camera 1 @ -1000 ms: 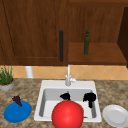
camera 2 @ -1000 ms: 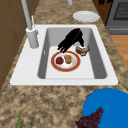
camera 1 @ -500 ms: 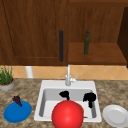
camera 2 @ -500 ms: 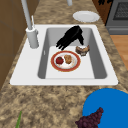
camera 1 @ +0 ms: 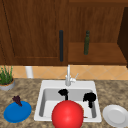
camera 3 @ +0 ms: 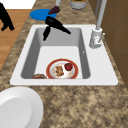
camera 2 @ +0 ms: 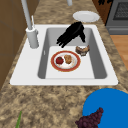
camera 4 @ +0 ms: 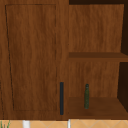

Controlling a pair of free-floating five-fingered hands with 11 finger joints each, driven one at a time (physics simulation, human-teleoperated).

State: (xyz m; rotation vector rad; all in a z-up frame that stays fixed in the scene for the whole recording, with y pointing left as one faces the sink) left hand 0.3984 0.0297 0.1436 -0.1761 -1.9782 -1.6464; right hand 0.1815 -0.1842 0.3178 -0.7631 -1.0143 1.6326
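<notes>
Away from the right hand's [camera 2: 72, 32] straight, spread fingers [camera 2: 62, 41] lies a brown pastry [camera 2: 82, 49]; apart; left hand [camera 1: 63, 92] hovers nearby.

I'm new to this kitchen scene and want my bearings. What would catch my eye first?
A red-rimmed plate carrying a tomato and a browned piece of food lies on the floor of the white sink. A black hand hovers above the basin near a small brown pastry, and a blue plate with dark grapes lies on the counter to the sink's left.
</notes>
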